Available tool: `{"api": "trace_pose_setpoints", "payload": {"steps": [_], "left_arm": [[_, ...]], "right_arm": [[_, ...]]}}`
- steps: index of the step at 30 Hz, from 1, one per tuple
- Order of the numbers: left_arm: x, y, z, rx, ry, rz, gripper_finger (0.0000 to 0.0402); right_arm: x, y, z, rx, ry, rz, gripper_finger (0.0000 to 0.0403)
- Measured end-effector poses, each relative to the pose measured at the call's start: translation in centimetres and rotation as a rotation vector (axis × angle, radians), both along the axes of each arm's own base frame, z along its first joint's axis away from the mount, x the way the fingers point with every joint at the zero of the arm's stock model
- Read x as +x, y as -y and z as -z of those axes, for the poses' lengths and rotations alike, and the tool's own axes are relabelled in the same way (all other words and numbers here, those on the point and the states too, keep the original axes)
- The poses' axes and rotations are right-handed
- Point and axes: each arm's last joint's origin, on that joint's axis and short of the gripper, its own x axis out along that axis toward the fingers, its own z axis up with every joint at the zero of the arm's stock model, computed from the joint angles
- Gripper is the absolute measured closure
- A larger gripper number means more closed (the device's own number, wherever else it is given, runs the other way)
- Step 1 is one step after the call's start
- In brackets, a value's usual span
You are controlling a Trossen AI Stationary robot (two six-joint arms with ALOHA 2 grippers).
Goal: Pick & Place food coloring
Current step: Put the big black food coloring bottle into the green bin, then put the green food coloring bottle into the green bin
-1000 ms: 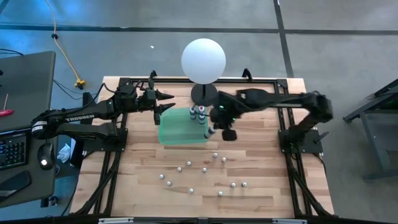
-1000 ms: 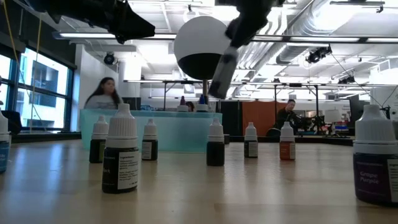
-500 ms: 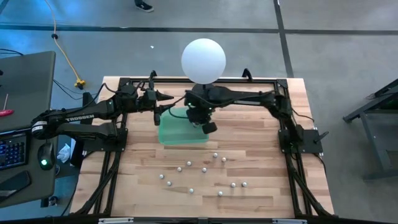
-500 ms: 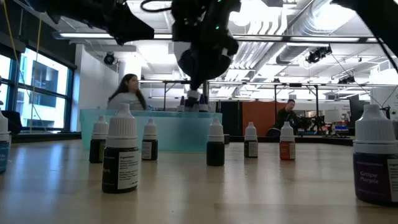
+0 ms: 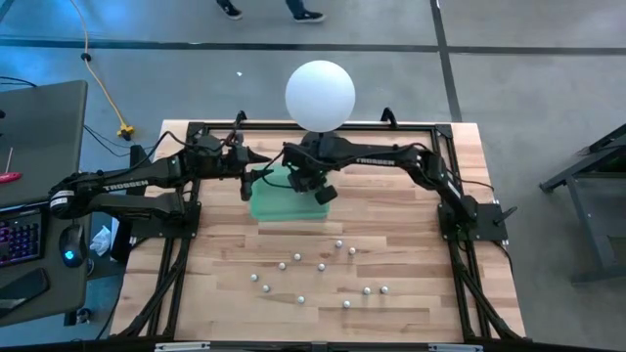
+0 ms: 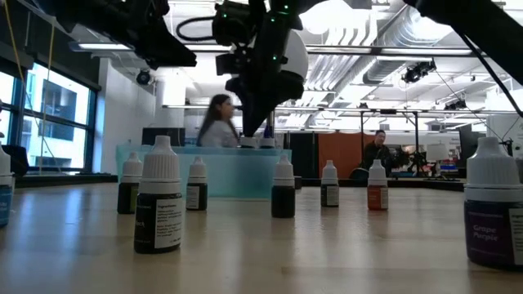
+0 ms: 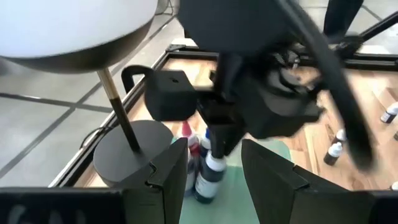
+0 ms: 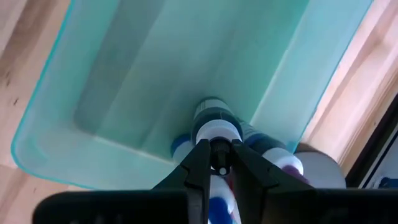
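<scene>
A pale green tray [image 5: 279,207] lies at the table's far middle, below the white globe lamp [image 5: 320,94]. My right gripper [image 5: 305,183] reaches down into the tray's far end, shut on a food coloring bottle [image 8: 217,119] with a dark body and white cap. Other small bottles [image 8: 283,163] stand packed in that corner of the tray [image 8: 155,68]. My left gripper [image 5: 262,168] hovers open and nearly level at the tray's far left corner, looking at the held bottle [image 7: 210,177] between its fingers. Several loose bottles [image 5: 322,265] stand upright on the near half of the table. My right gripper pinches the bottle's narrow black tip [image 8: 219,148] between its two fingertips. The fingers come from above, pointing steeply down. The bottle hangs upright below them, inside the tray beside the other bottles; whether its base rests on the tray floor, I cannot tell.
The lamp's black base [image 5: 321,147] and thin stem [image 7: 121,115] stand just beyond the tray's far end, close to both grippers. In the low view, bottles [image 6: 157,196] stand in front of the tray [image 6: 221,171]. People move in the room behind.
My right gripper has carried the bottle from over the tray's right near side toward the table's left and far edge. It has sunk into the tray's far end, and the wrist has rolled and tipped steeper.
</scene>
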Motion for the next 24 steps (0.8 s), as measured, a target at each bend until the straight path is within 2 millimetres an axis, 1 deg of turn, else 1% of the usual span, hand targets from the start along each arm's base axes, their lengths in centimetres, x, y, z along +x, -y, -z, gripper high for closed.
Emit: {"api": "trace_pose_setpoints", "payload": {"steps": [5, 11, 14, 24], "left_arm": [[0.0, -0.01, 0.01, 0.0, -0.001, 0.0, 0.0252], [0.0, 0.0, 0.01, 0.0, -0.001, 0.0, 0.0252], [0.01, 0.0, 0.01, 0.0, -0.001, 0.0, 0.0252], [0.0, 0.0, 0.01, 0.0, -0.001, 0.0, 0.0252]], "right_arm": [[-0.33, 0.79, 0.05, 0.007, -0.015, 0.027, 0.0363], [-0.38, 0.89, 0.04, 0.013, -0.015, 0.054, 0.0358], [-0.39, 0.9, 0.07, 0.011, -0.017, 0.052, 0.0344], [-0.02, 1.19, -0.05, -0.058, 0.018, 0.072, 0.0276]]}}
